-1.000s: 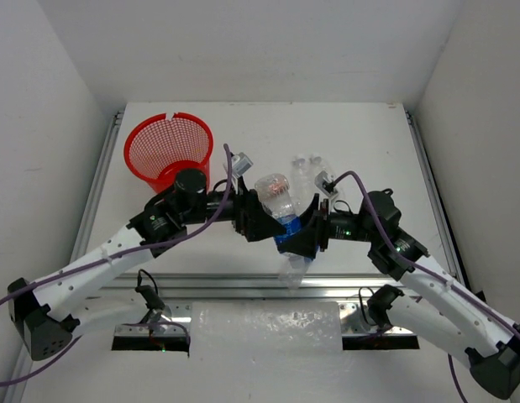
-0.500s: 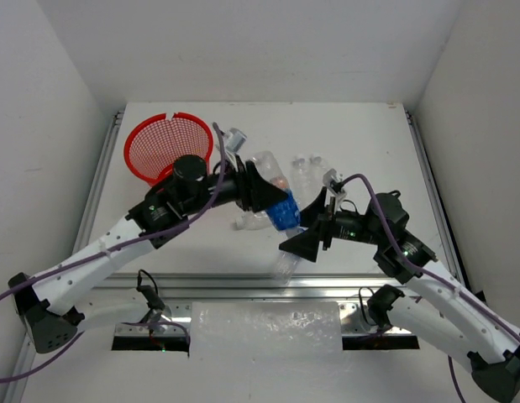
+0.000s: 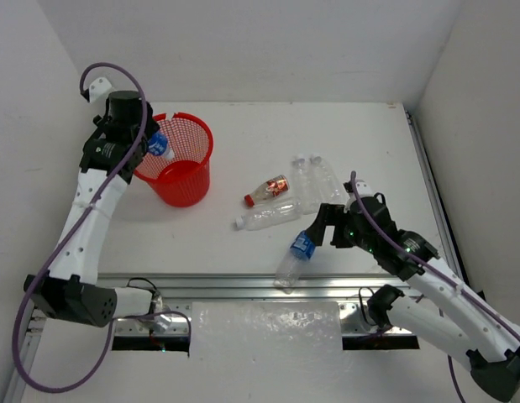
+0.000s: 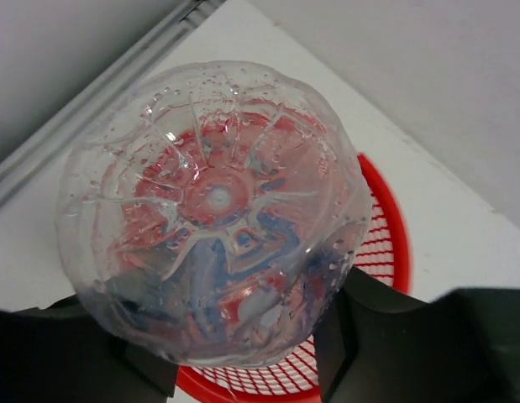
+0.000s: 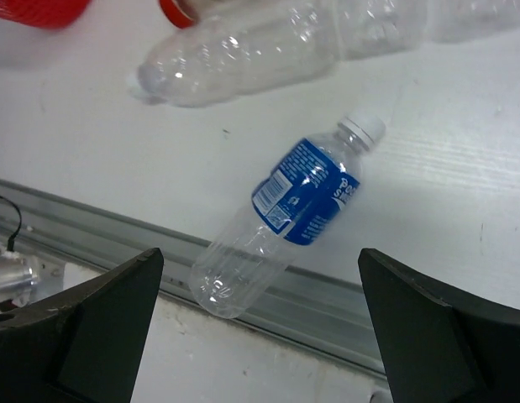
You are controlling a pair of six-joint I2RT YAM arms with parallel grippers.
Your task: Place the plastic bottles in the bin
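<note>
Blue-label bottle (image 4: pixel 213 210) clamped in the left gripper (image 3: pixel 150 143), its base turned outward, red bin (image 3: pixel 195 173) seen just beyond the fingertips — right gripper (image 3: pixel 320 227) spread wide, second blue-label bottle (image 5: pixel 295 214) laid flat beneath it, red-capped bottle (image 3: pixel 266 190) and clear bottles (image 3: pixel 266 217) seen farther ahead.

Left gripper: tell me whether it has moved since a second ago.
Yes. The left gripper, shut on a blue-labelled bottle, swung from mid-table leftward to over the red bin.

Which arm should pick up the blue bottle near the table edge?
Right. The right gripper hangs open over the blue bottle; the left gripper holds another bottle above the basket.
</note>
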